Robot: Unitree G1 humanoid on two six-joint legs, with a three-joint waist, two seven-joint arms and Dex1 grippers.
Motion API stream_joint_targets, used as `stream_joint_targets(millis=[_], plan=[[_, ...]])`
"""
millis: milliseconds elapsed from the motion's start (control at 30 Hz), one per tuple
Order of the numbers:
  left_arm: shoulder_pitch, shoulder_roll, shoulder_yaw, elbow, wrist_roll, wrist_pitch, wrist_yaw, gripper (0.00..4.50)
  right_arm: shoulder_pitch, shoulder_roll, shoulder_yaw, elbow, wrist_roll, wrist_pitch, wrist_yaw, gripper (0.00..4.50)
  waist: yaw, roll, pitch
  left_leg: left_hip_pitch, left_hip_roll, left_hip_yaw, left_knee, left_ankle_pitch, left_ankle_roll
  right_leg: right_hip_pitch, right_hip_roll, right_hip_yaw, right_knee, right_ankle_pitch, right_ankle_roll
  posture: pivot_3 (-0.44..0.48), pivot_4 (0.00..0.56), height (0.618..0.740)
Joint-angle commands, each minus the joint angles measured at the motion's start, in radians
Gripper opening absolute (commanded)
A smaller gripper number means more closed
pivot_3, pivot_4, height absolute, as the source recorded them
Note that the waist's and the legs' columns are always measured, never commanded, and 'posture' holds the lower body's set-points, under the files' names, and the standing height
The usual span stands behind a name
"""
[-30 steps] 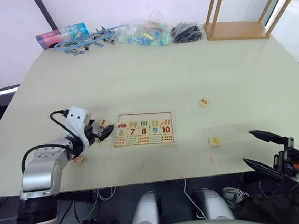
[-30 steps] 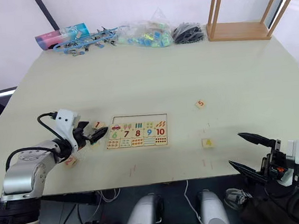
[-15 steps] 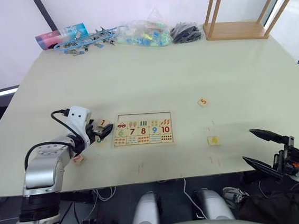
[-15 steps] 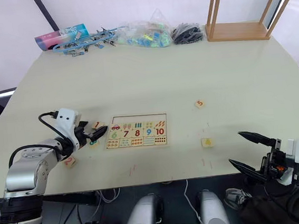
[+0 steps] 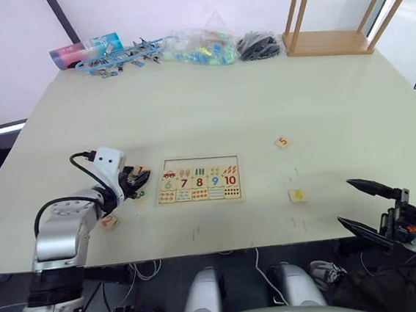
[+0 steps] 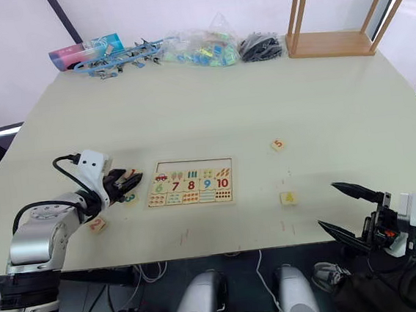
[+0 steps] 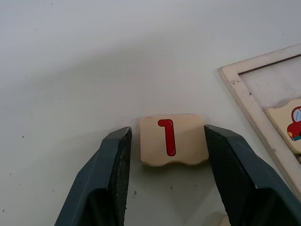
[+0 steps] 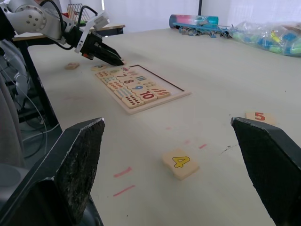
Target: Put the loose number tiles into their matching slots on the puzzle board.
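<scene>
Just beside the left edge of the puzzle board [image 5: 200, 180], your left gripper [image 7: 167, 141] stood low over the table [image 5: 225, 103] with its two fingers open, one on each side of the "1" tile [image 7: 173, 140]. There was a small gap on the left side only, so it was not yet holding the tile; I think you placed it like this to close on the tile's two opposite edges. The tile was a pale wooden square with a red digit, lying flat with the number up. The board showed 6 to 10 and the counting pictures, and its top row of slots looked empty. The "2" tile [image 5: 109, 221], the "4" tile [image 8: 180, 162] and the "5" tile [image 8: 259, 117] lay loose on the table. Your right gripper [image 5: 366, 205] waited wide open at the near right edge, well apart from everything.
</scene>
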Motion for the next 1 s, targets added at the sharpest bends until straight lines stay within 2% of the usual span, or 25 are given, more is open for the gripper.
stream_joint_targets(millis=[33,67,167,200,433,700,1000], plan=[[0.000,0.001,-0.009,0.021,0.018,0.009,0.006,2.59,-0.003,-0.011,-0.006,-0.028,0.009,-0.003,-0.005,4.50,0.000,0.001,0.000,0.000,0.000,0.000,0.000,0.000,0.000,0.000,0.000,0.000,0.000,0.000,0.000,0.000,0.150,0.737],[-0.001,0.000,-0.008,0.023,0.016,0.010,0.004,2.59,-0.004,-0.011,-0.005,-0.028,0.009,-0.002,-0.006,4.50,0.000,0.001,0.000,0.000,0.000,0.000,0.000,0.000,0.000,0.000,0.000,0.000,0.000,0.000,0.000,0.000,0.150,0.737],[-0.001,-0.017,0.012,0.021,0.008,0.029,0.026,1.65,-0.007,-0.014,-0.004,-0.030,0.011,0.000,-0.005,4.50,0.000,0.002,-0.001,0.000,0.000,0.000,0.000,0.000,0.000,0.000,0.000,0.000,0.000,0.000,0.000,0.000,0.150,0.737],[-0.002,-0.023,0.020,0.021,0.005,0.037,0.035,1.49,-0.008,-0.015,-0.003,-0.030,0.012,0.002,-0.005,4.50,0.000,0.003,-0.001,0.000,0.000,0.000,0.000,0.000,0.000,0.000,0.000,0.000,0.000,0.000,0.000,0.000,0.150,0.737],[0.008,-0.070,0.087,-0.013,-0.006,0.084,0.115,1.49,-0.026,-0.037,0.008,-0.021,0.022,0.015,0.027,4.50,-0.002,0.005,-0.003,0.001,0.000,0.000,0.000,0.000,0.000,0.000,0.000,0.000,0.000,0.000,0.000,0.000,0.150,0.737],[0.026,-0.251,0.280,-0.162,0.030,0.181,0.455,1.49,-0.104,-0.126,0.024,0.043,0.042,0.047,0.166,4.50,-0.003,0.002,-0.002,0.000,0.000,0.002,0.001,0.000,0.000,0.000,0.002,0.003,0.000,0.003,-0.002,0.000,0.150,0.737],[-0.012,-0.411,0.407,-0.253,0.063,0.268,0.696,1.49,-0.241,-0.198,0.041,0.166,0.036,0.062,0.301,4.50,-0.001,0.000,-0.002,-0.001,-0.001,0.001,0.004,0.000,0.000,0.001,0.002,0.003,0.000,0.005,-0.001,0.000,0.150,0.737]])
